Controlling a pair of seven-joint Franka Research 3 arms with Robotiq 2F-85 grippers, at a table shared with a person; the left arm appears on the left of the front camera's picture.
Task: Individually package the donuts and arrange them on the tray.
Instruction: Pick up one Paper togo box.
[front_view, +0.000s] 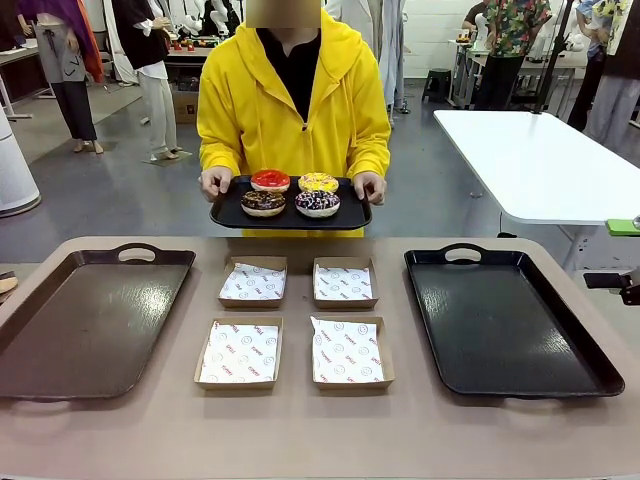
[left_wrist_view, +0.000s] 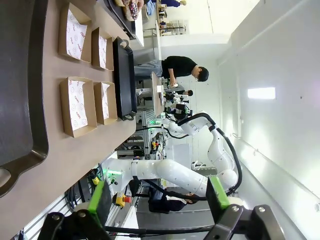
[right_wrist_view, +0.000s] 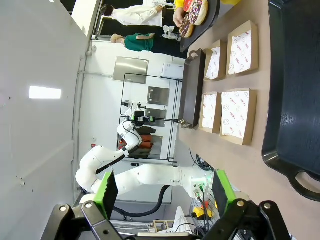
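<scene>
Spanning the front view, a tan table (front_view: 300, 430) carries a brown tray (front_view: 90, 330) on the robot's left and a black tray (front_view: 510, 330) on its right. Between them sit four shallow cardboard boxes (front_view: 253, 282), two rows of two, each lined with white printed paper and apart from its neighbours. Grey floor lies beyond, a white table (front_view: 530, 160) stands far right, and people stand farther off.

The donuts (front_view: 317, 203) — red and yellow behind, chocolate and dark sprinkled in front — lie on a small serving tray (front_view: 225, 214). A person in a yellow hooded top holds it at the far side, not resting on the table, one hand (front_view: 214, 183) at picture left, the other hand (front_view: 370, 187) at picture right.

Left gripper (left_wrist_view: 159, 200): released, green pads wide apart, nothing between. Right gripper (right_wrist_view: 165, 192): the same.

Hard to make out:
- The left wrist view cuts the serving tray at the top edge, with one sprinkled donut partly showing.
- The right wrist view crowds the donuts against the top edge, partly cut off.
- The print on the paper is too small to read.
- A dark fitting (front_view: 622, 283) at the front view's right edge is cropped — cannot tell what it is.
</scene>
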